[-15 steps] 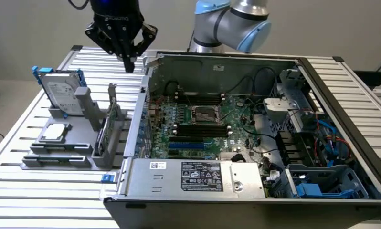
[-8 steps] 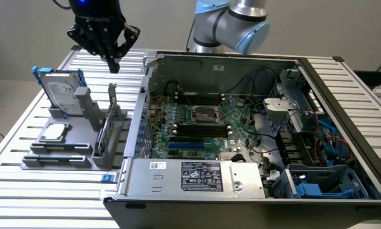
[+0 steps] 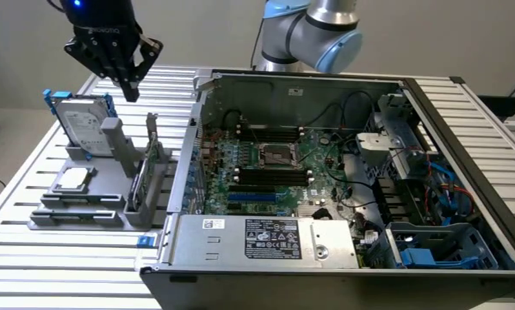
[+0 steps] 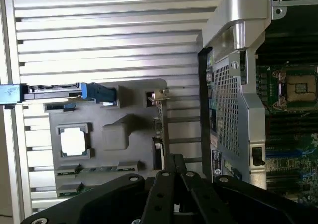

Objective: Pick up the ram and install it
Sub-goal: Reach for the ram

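Closest to the wrist camera: black gripper [image 4: 174, 163], fingers pinched flat against each other into one narrow wedge, closed on themselves. Past the tips, a gray parts holder [image 4: 131, 134] on the slatted aluminium table [image 4: 99, 40], with a square processor chip [image 4: 73, 140] lying flat in its recess and a hard drive [image 4: 49, 91] in a blue frame standing on edge.

From the exterior view, hangs in the upper left of the frame, well above the table, tip just to the right of the top corner of the hard drive without touching it. Same pinched look from this side.

Thin dark ram [image 3: 138, 185] standing on its long edge in a slot of the holder, left of centre in the exterior view, just in front of the processor chip. Sits lower in the frame than the gripper and slightly toward the exterior view's left, well apart from the tips. Untouched, not lifted.

Across the middle and right of the frame, an open computer case [image 3: 301, 87] lying on its side, motherboard [image 3: 240, 161] exposed. Black memory slots [image 3: 273, 175] flanking the processor socket [image 3: 279, 155]. Silver power supply [image 3: 266, 239] along the lower edge. Blue-and-silver arm joint [image 3: 318, 32] at top centre, behind the case.
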Controlling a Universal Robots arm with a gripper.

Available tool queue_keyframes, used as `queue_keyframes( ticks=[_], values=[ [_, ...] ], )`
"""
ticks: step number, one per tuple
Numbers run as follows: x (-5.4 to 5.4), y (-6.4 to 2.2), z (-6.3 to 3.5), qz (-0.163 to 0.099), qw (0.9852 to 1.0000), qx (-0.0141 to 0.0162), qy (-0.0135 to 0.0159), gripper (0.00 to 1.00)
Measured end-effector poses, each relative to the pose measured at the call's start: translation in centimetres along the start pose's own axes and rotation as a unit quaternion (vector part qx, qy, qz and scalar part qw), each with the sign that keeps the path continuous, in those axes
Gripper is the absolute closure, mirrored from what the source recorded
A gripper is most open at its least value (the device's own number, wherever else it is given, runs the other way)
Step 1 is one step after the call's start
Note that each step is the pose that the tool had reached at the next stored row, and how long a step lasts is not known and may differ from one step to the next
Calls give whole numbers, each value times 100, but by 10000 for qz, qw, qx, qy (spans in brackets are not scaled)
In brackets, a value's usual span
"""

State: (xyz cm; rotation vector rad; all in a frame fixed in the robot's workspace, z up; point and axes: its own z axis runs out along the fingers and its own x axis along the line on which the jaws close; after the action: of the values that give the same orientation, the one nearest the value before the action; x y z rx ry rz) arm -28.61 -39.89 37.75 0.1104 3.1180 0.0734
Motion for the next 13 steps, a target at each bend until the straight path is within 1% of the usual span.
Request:
queue_keyframes(
  ticks=[6, 13],
  values=[
    [269, -32, 45, -1, 10000, 15, -1, 89],
    [587, -80, 83, -1, 10000, 45, -2, 89]
  ],
)
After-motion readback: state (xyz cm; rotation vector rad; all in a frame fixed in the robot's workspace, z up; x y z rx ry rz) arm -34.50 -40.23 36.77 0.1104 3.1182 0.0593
